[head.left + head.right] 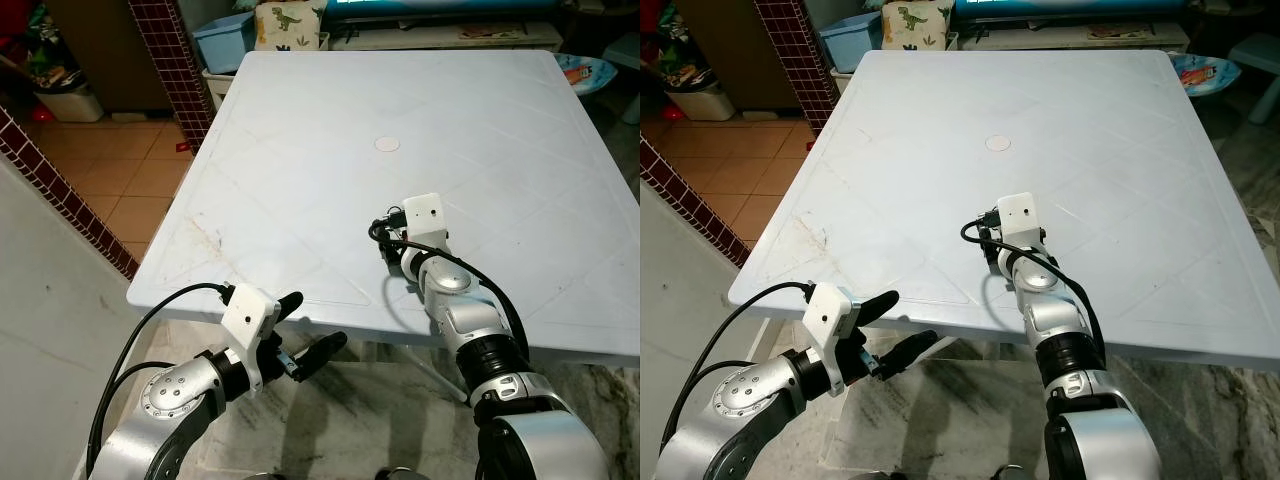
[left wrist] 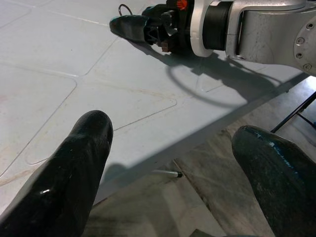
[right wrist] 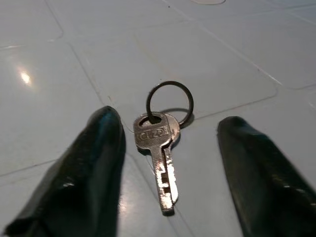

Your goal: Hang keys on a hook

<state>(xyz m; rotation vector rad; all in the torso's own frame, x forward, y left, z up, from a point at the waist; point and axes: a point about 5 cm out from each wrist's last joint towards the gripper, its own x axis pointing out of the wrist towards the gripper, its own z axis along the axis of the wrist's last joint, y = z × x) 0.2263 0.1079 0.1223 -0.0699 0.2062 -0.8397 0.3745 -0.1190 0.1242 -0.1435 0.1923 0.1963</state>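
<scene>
Silver keys (image 3: pixel 159 158) with ring lie flat on the table (image 1: pixel 300 150), between the right gripper's (image 3: pixel 170 163) spread fingers; the head views hide them. Left gripper (image 1: pixel 305 335) spread at the table's edge.

Open desk around two keys

The pale desk (image 1: pixel 300 150) lies bare around the keys (image 3: pixel 159 148), which sit flat between the right hand's (image 3: pixel 168 163) spread fingers with room on both sides. The left hand (image 1: pixel 305 335), fingers apart, hangs at the desk's near edge; bins (image 1: pixel 225 40) crowd the far side.

table (image 1: pixel 300 130): pale blue | keys (image 3: pixel 160 158): silver, dark ring | floor (image 1: pixel 120 180): orange tile
</scene>
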